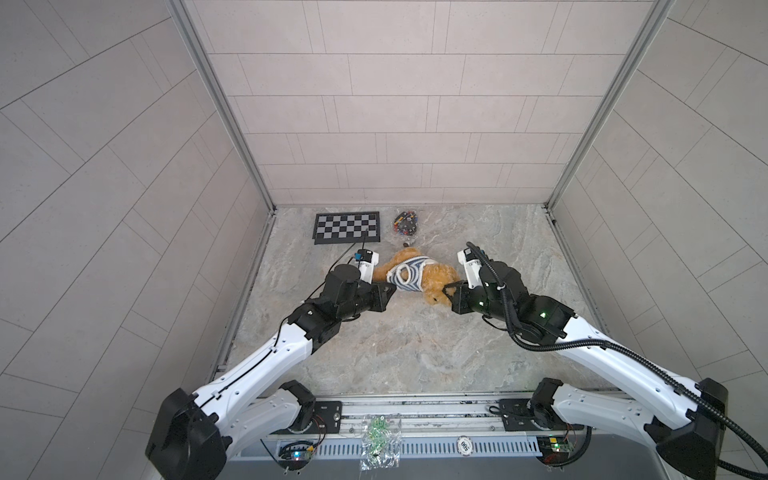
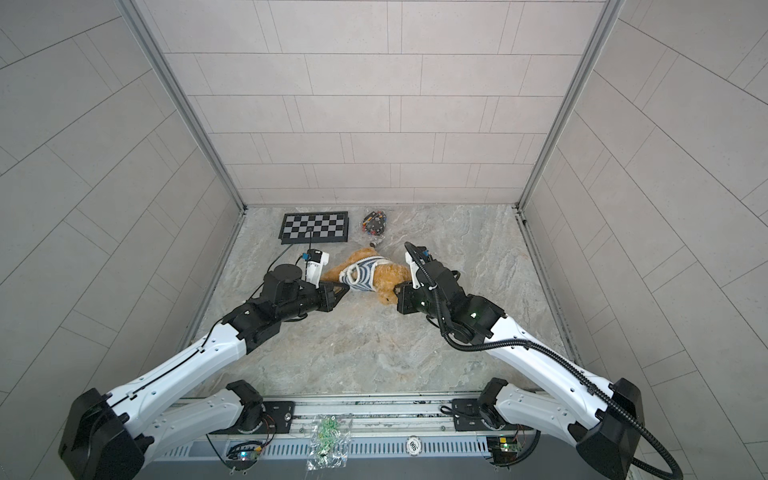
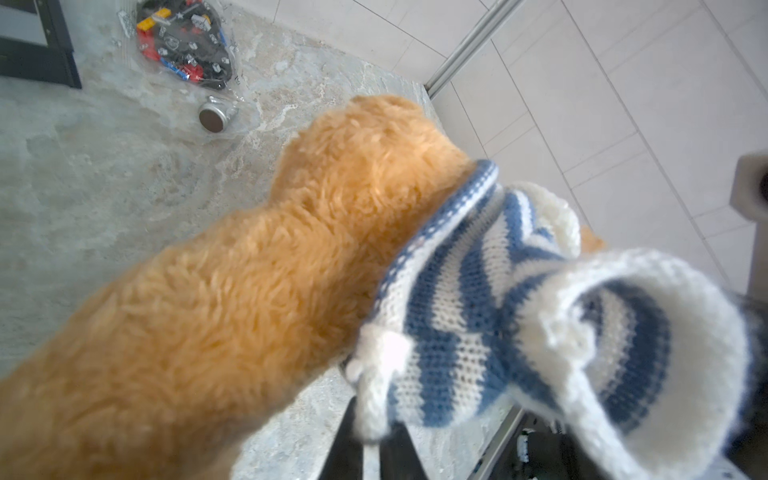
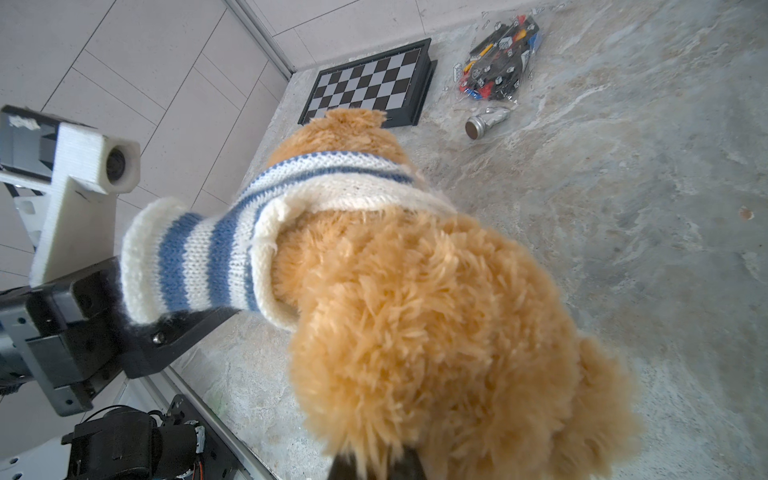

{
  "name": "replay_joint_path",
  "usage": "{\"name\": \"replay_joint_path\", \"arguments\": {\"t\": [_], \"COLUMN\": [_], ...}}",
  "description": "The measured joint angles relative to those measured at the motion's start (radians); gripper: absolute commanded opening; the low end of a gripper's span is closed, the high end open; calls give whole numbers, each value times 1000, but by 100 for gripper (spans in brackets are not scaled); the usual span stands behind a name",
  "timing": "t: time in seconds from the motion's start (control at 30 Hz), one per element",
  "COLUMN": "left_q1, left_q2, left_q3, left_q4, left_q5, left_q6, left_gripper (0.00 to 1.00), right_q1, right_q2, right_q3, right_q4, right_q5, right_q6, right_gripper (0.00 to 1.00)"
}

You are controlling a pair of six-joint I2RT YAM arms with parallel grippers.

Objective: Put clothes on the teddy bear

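Grippers sit nearest the base, one at each end of the bear [image 1: 442,274]. Our left gripper [image 1: 392,287] is pinched together on a white edge of the shirt [image 1: 409,272], just beside an empty sleeve [image 4: 183,262]. The left wrist view shows the knit caught between the fingers [image 3: 343,449]. Our right gripper [image 1: 446,289] is clamped on the bear's fur, probably at the head, though fur fills the right wrist view and we cannot be sure.

The bear is stretched between the two grippers at the middle of the table [image 1: 415,353], its long axis running across from one to the other. The shirt is bunched round its middle, with bare fur on either side.

We judge that the coming pull must run along that axis. The left arm is nearer the shirt and can drag it, while the right anchors the body.

Beyond the bear, well apart from it, sit the chessboard [image 1: 347,226] and a bag of bricks [image 1: 405,222].
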Motion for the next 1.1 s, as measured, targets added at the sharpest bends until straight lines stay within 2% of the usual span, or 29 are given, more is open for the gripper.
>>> {"name": "replay_joint_path", "arguments": {"t": [0.23, 0.5, 0.93, 1.1], "left_q1": [8, 66, 69, 68], "left_q2": [-12, -52, -60, -55], "left_q3": [0, 0, -2, -3], "left_q4": [-22, -58, -117, -106], "left_q5": [-41, -51, -89, -58], "left_q6": [9, 14, 64, 73], "left_gripper": [0, 0, 0, 0], "right_q1": [-27, -85, -99, -103], "right_q2": [-7, -50, -60, -65], "right_q3": [23, 24, 25, 24], "right_q4": [-21, -50, -56, -55], "right_q5": [-42, -114, -161, -167], "right_q6": [-19, -31, -33, -33], "right_gripper": [0, 0, 0, 0]}}
